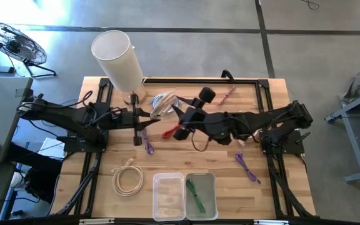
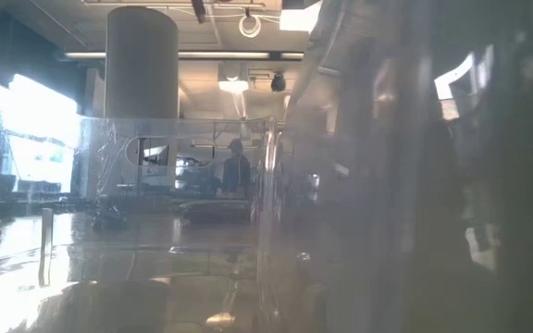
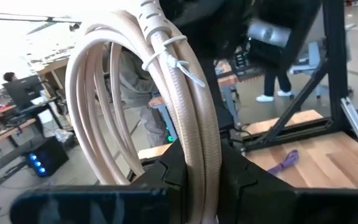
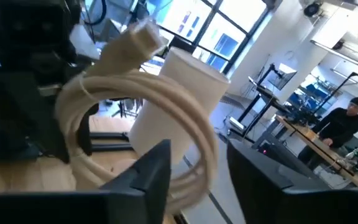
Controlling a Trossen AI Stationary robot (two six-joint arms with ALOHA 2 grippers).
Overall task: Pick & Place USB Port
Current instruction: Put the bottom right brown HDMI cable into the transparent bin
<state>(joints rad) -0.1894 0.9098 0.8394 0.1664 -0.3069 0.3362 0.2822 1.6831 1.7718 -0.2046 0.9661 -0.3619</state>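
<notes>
Over the middle of the wooden bench (image 1: pixel 280 187), both arms meet at a coiled whitish USB cable (image 1: pixel 162 104), which hangs in the air between them, near the tall white cylinder (image 1: pixel 117 59). The left claw (image 3: pixel 191 177) is pressed together on the coil: its wrist view shows the cable's strands, bound with a zip tie (image 3: pixel 166 53), pinched between the two dark fingers. The right claw (image 4: pixel 197 171) is at the same coil from the other side; in its wrist view the loop passes between fingers that stand apart, so it looks spread and not gripping, with the cable's plug (image 4: pixel 132 43) sticking up above. This reads as a hand-over in mid-air, or one arm steadying the coil for the other, though which way the cable is meant to pass cannot be told. Two clear bins sit at the bench's near edge: the left bin (image 1: pixel 169 197) looks bare, the right bin (image 1: pixel 209 205) holds a green cable (image 1: pixel 195 195). Another cream coil (image 1: pixel 127 178), purple cables (image 1: pixel 247 166) and a red one (image 1: pixel 169 132) lie loose on the bench. The next move likely calls for the left claw to keep its pinch while the right draws away, then carry the coil down to a bin without snagging the loose loops.
</notes>
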